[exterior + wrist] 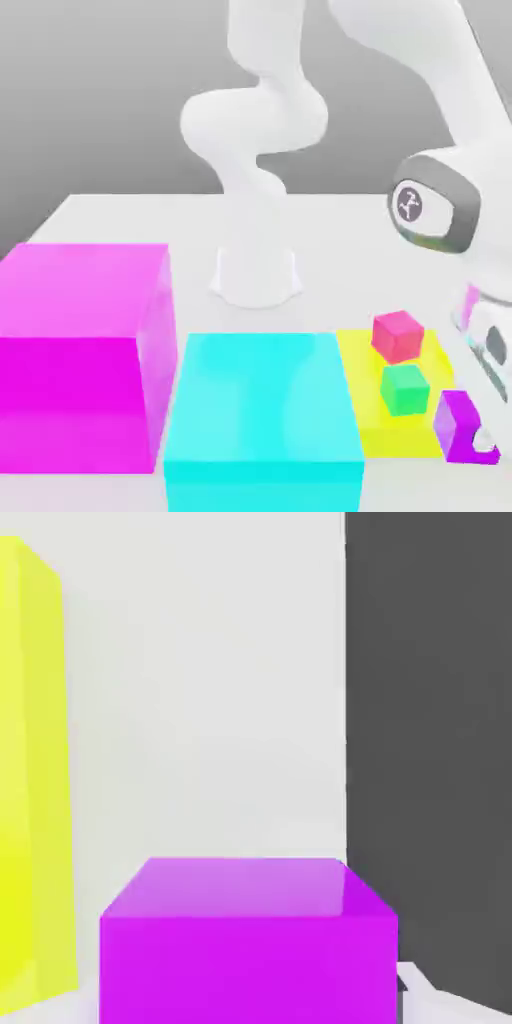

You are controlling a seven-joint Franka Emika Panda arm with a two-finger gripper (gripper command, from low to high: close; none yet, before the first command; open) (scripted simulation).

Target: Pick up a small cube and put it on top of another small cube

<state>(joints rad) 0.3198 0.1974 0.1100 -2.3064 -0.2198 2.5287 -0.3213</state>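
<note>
gripper (483, 440) shut on purple cube (458, 426)
</note>
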